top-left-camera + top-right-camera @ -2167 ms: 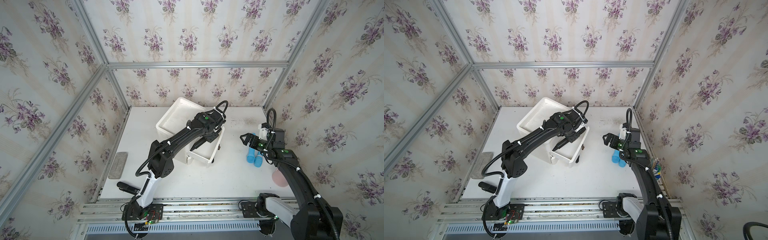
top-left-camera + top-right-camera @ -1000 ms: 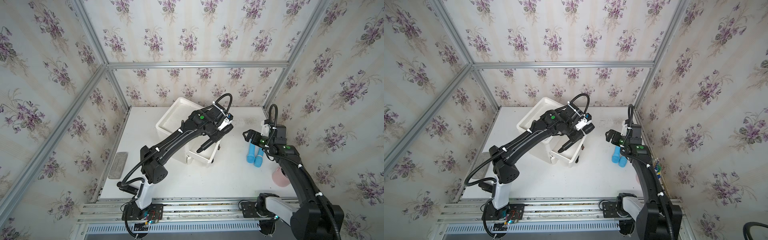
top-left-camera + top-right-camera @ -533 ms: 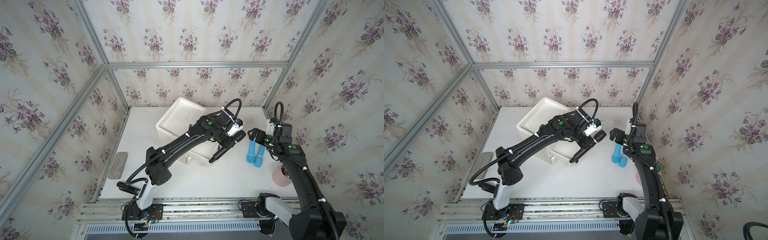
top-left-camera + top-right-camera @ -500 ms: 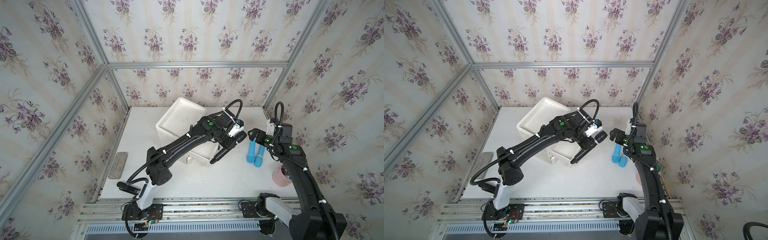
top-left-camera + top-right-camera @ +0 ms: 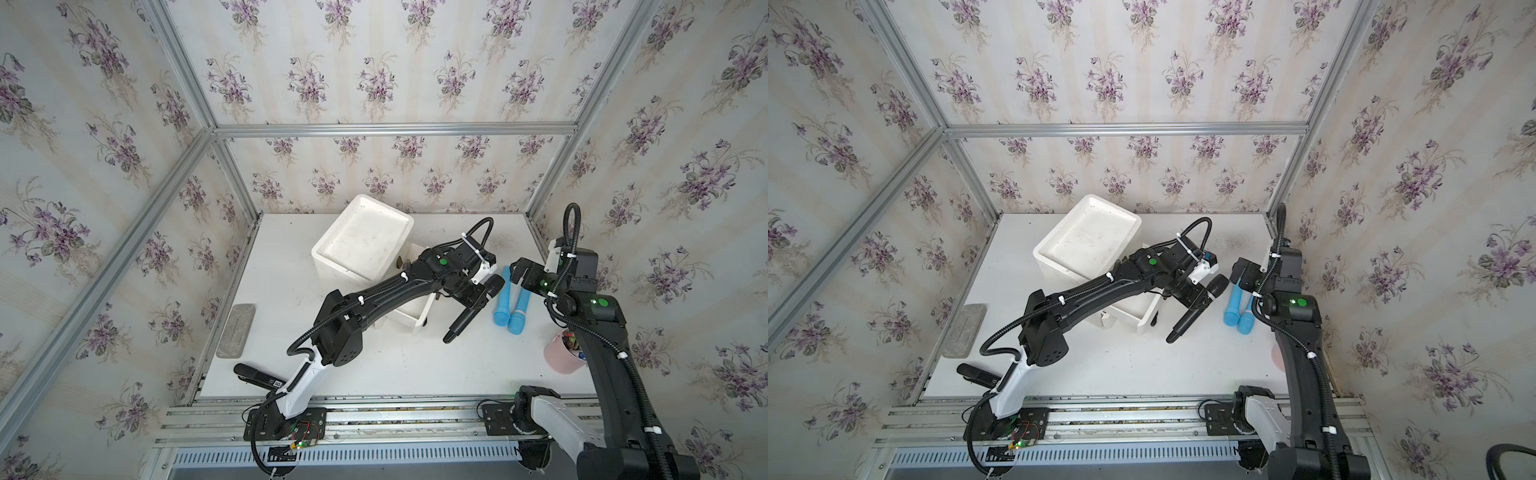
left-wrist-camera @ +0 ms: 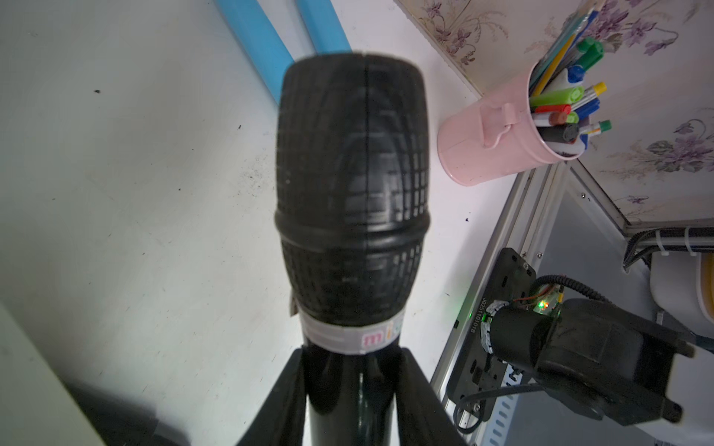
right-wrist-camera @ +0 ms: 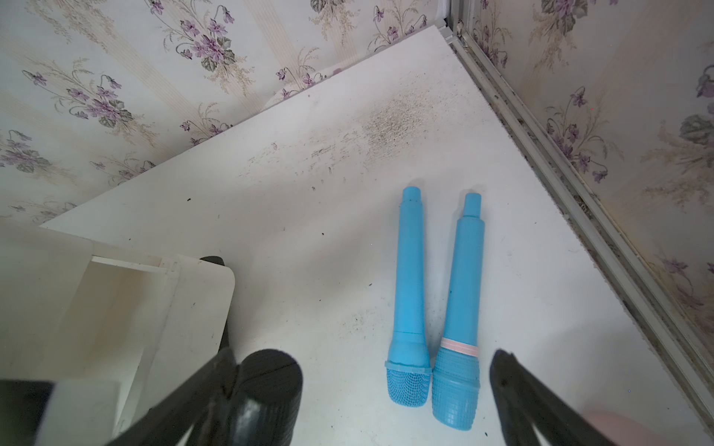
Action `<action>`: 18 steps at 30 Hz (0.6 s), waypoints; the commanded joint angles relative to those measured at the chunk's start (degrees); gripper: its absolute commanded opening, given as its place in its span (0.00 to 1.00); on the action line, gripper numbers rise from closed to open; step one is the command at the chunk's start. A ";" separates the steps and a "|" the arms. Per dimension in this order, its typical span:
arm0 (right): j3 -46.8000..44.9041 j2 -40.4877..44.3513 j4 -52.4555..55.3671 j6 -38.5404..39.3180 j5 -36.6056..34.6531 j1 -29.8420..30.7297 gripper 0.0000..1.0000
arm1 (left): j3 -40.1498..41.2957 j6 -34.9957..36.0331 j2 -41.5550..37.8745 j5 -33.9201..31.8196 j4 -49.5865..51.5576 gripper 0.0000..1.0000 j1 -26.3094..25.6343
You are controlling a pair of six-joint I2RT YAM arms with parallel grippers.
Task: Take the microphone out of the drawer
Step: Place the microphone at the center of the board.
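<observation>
The left gripper [image 5: 472, 297] holds the black microphone [image 5: 463, 320], already out of the drawer [image 5: 411, 320] and up over the desk [image 5: 374, 365] toward its right edge, so next it should go down and let go, while the right gripper [image 5: 521, 278] stands wide open.

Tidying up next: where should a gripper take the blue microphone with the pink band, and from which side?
Best mid-handle on the blue microphone with the pink band, coming straight down with jaws across it. It lies flat on the table, and its head sits against the other blue microphone, while the handles leave a gap between them.
</observation>
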State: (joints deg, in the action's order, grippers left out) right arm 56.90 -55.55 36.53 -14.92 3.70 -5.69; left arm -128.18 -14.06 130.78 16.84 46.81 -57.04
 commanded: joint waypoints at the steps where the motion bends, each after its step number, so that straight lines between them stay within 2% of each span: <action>1: -0.63 0.19 0.45 0.24 0.76 -0.10 1.00 | -1.16 -4.05 2.27 0.08 -4.73 0.17 -0.01; 18: -2.38 1.45 0.42 0.33 2.88 -0.19 1.00 | -8.19 -10.98 15.87 -4.30 -10.97 0.18 -0.39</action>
State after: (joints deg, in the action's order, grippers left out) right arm 54.61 -54.33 37.39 -14.87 5.98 -5.80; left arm -135.39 -23.38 145.95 13.54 37.69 -57.34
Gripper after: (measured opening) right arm 0.997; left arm 0.357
